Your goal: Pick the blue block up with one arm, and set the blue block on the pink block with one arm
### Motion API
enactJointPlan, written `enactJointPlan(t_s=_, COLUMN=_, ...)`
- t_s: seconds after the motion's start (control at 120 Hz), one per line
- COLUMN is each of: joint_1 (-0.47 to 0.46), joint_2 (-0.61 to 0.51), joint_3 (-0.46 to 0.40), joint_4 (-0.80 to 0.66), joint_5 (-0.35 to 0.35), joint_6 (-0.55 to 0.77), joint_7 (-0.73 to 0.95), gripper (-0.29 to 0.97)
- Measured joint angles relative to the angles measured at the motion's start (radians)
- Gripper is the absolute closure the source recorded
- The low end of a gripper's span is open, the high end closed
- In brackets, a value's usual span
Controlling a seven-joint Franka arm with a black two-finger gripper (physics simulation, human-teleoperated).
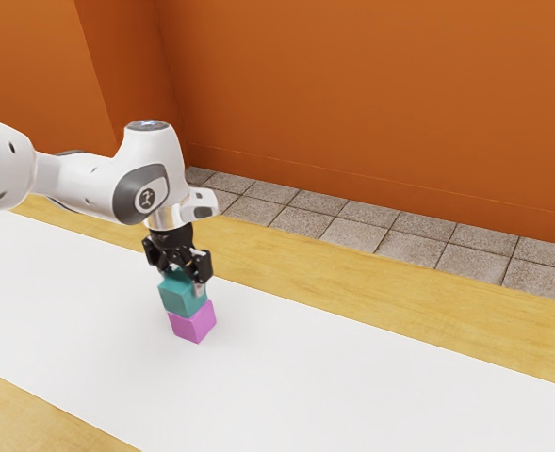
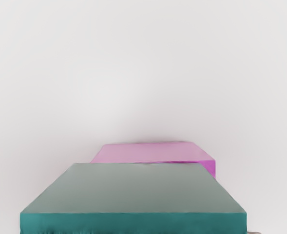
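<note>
The blue block (image 1: 178,296), teal in shade, sits on top of the pink block (image 1: 192,323) on the white table surface (image 1: 334,377). It is shifted slightly toward the exterior view's left, so part of the pink top still shows. My gripper (image 1: 183,273) points straight down over the stack, with its black fingers (image 1: 202,269) against the upper sides of the blue block, shut on it. In the wrist view the blue block (image 2: 133,195) lies just under my hand and the pink block (image 2: 155,152) pokes out from beneath it.
A wooden border (image 1: 399,292) frames the white surface. Beyond it are a grey tiled floor (image 1: 428,235) and orange walls (image 1: 371,94). No other objects stand near the stack.
</note>
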Motion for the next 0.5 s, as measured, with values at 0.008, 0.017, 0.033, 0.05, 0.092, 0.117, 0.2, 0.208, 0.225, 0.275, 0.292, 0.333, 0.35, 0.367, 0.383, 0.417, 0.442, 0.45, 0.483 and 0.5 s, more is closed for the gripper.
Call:
enactJointPlan(t_s=0.008, joint_1=0.000, joint_2=0.000, joint_3=0.000, joint_4=0.000, joint_5=-0.001, joint_6=0.000, joint_7=0.000, gripper=0.16)
enactJointPlan(t_s=0.017, joint_1=0.000, joint_2=0.000, joint_3=0.000, joint_4=0.000, joint_5=-0.001, joint_6=0.000, joint_7=0.001, gripper=0.15)
enactJointPlan(t_s=0.033, joint_1=0.000, joint_2=0.001, joint_3=0.000, joint_4=0.000, joint_5=-0.003, joint_6=-0.001, joint_7=0.002, gripper=0.14)
enactJointPlan(t_s=0.05, joint_1=0.000, joint_2=0.001, joint_3=0.000, joint_4=0.001, joint_5=-0.005, joint_6=-0.001, joint_7=0.003, gripper=0.13)
enactJointPlan(t_s=0.092, joint_1=0.000, joint_2=-0.003, joint_3=0.000, joint_4=0.010, joint_5=-0.008, joint_6=-0.006, joint_7=0.005, gripper=0.11)
enactJointPlan(t_s=0.117, joint_1=0.000, joint_2=-0.011, joint_3=0.000, joint_4=0.025, joint_5=-0.010, joint_6=-0.017, joint_7=0.005, gripper=0.10)
enactJointPlan(t_s=0.2, joint_1=0.000, joint_2=-0.093, joint_3=0.000, joint_4=0.044, joint_5=-0.025, joint_6=-0.076, joint_7=0.001, gripper=0.06)
enactJointPlan(t_s=0.208, joint_1=0.000, joint_2=-0.099, joint_3=0.000, joint_4=0.045, joint_5=-0.027, joint_6=-0.081, joint_7=0.001, gripper=0.06)
enactJointPlan(t_s=0.225, joint_1=0.000, joint_2=-0.113, joint_3=0.000, joint_4=0.046, joint_5=-0.029, joint_6=-0.093, joint_7=0.000, gripper=0.06)
enactJointPlan(t_s=0.275, joint_1=0.000, joint_2=-0.151, joint_3=0.001, joint_4=0.049, joint_5=-0.036, joint_6=-0.127, joint_7=-0.001, gripper=0.05)
enactJointPlan(t_s=0.292, joint_1=-0.001, joint_2=-0.166, joint_3=0.002, joint_4=0.049, joint_5=-0.038, joint_6=-0.139, joint_7=-0.002, gripper=0.04)
enactJointPlan(t_s=0.333, joint_1=-0.005, joint_2=-0.199, joint_3=0.007, joint_4=0.055, joint_5=-0.042, joint_6=-0.170, joint_7=-0.003, gripper=0.03)
enactJointPlan(t_s=0.35, joint_1=-0.009, joint_2=-0.212, joint_3=0.011, joint_4=0.068, joint_5=-0.043, joint_6=-0.186, joint_7=-0.003, gripper=0.03)
enactJointPlan(t_s=0.367, joint_1=-0.018, joint_2=-0.223, joint_3=0.020, joint_4=0.095, joint_5=-0.044, joint_6=-0.208, joint_7=-0.004, gripper=0.03)
enactJointPlan(t_s=0.383, joint_1=-0.027, joint_2=-0.231, joint_3=0.030, joint_4=0.120, joint_5=-0.046, joint_6=-0.230, joint_7=-0.004, gripper=0.03)
enactJointPlan(t_s=0.417, joint_1=-0.052, joint_2=-0.247, joint_3=0.056, joint_4=0.156, joint_5=-0.054, joint_6=-0.272, joint_7=-0.005, gripper=0.02)
enactJointPlan(t_s=0.442, joint_1=-0.091, joint_2=-0.261, joint_3=0.098, joint_4=0.174, joint_5=-0.060, joint_6=-0.301, joint_7=-0.005, gripper=0.02)
enactJointPlan(t_s=0.45, joint_1=-0.102, joint_2=-0.264, joint_3=0.110, joint_4=0.179, joint_5=-0.061, joint_6=-0.310, joint_7=-0.005, gripper=0.02)
enactJointPlan(t_s=0.483, joint_1=-0.127, joint_2=-0.276, joint_3=0.145, joint_4=0.203, joint_5=-0.067, joint_6=-0.346, joint_7=-0.003, gripper=0.02)
enactJointPlan(t_s=0.5, joint_1=-0.130, joint_2=-0.277, joint_3=0.155, joint_4=0.226, joint_5=-0.069, joint_6=-0.366, joint_7=-0.003, gripper=0.02)
